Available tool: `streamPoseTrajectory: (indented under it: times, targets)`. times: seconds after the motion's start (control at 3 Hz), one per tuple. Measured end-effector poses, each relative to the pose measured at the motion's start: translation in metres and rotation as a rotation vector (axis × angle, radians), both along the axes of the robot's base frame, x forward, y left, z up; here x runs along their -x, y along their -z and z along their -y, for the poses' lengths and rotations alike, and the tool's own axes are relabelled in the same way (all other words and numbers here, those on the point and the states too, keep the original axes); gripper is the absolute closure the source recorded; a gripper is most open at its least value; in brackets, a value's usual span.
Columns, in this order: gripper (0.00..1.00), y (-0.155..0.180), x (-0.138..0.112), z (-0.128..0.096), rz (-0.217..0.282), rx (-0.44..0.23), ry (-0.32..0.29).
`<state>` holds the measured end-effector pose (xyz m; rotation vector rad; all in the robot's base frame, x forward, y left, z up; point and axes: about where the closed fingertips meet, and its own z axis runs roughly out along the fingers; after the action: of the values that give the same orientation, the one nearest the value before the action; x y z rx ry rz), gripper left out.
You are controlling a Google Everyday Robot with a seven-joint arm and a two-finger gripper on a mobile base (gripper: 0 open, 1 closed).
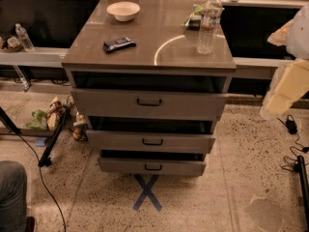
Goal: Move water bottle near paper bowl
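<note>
**Bottle untouched, arm waiting off to the right**

The reach had not begun, by my reading. The gripper (pixel 282 93) hung at the right edge of the frame, off the side of the drawer cabinet (pixel 145 62) and above the level of its top, well apart from everything on it. It was open; it showed only as a pale, blurred shape.

The water bottle (pixel 209 25) stood upright at the front right of the cabinet top, close to the right edge, with a crumpled green packet (pixel 194 16) just behind it to the left. The paper bowl (pixel 123 10) sat at the upper left of the same top, well apart from the bottle. A dark wrapped bar (pixel 119 44) lay lower left, between the bowl and the front edge.

The next move, I judged, called for keeping the arm above the top, coming in at the bottle from the right, and gripping its body below the cap. Then a carry leftward across the bare middle would do it.

The bottle was tall, clear plastic, white-capped, with a pale label band; it looked light and easily tipped.
</note>
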<state>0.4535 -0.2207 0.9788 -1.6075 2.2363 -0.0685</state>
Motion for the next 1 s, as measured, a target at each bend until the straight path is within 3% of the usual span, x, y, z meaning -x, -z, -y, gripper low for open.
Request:
streamPoseTrajectory:
  times: [0.33, 0.67, 1.0]
  targets:
    - [0.0, 0.005, -0.033, 0.008, 0.069, -0.162, 0.114]
    - [0.0, 0.019, -0.05, 0.017, 0.136, -0.323, 0.229]
    - [0.0, 0.038, -0.067, 0.038, 0.239, -0.474, 0.374]
